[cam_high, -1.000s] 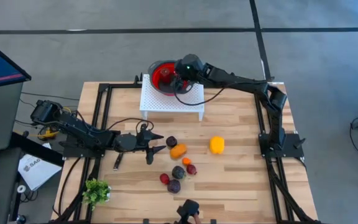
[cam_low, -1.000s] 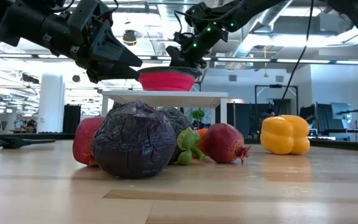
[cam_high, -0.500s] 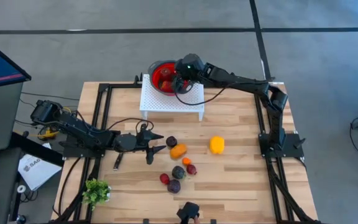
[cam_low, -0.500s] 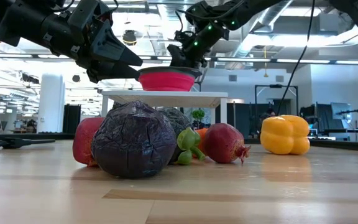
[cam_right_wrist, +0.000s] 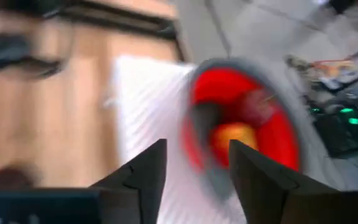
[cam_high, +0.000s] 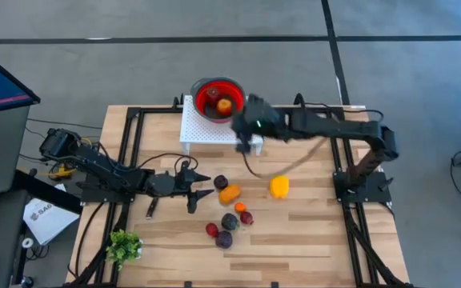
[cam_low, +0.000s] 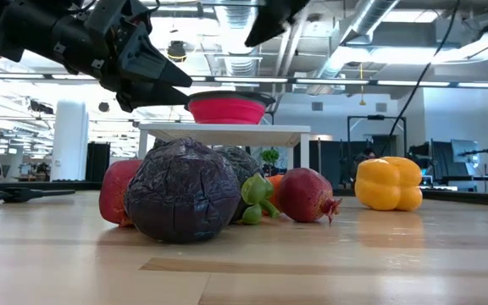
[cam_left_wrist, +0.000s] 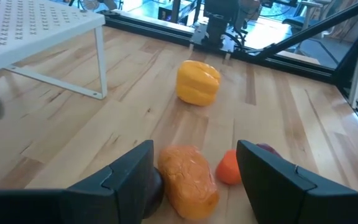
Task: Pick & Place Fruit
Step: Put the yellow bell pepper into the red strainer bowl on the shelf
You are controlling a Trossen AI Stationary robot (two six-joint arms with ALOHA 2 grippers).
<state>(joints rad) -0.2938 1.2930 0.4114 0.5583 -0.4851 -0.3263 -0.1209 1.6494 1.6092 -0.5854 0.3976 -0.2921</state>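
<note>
Spread and empty, my right gripper (cam_high: 245, 144) hangs over the front edge of the white rack (cam_high: 206, 128), beside the red bowl (cam_high: 218, 98) holding an orange fruit (cam_high: 224, 104). Left gripper (cam_high: 201, 188), also parted, hovers by the fruit pile (cam_high: 229, 216) mid-table.

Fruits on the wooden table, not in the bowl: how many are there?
8. A yellow one lies apart toward the right arm; a purple, large orange, small orange, two dark and two red cluster together. Others may be hidden.

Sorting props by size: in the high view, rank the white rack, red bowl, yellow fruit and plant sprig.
1. white rack
2. red bowl
3. plant sprig, close to the bowl, so that order is unsure
4. yellow fruit
</note>
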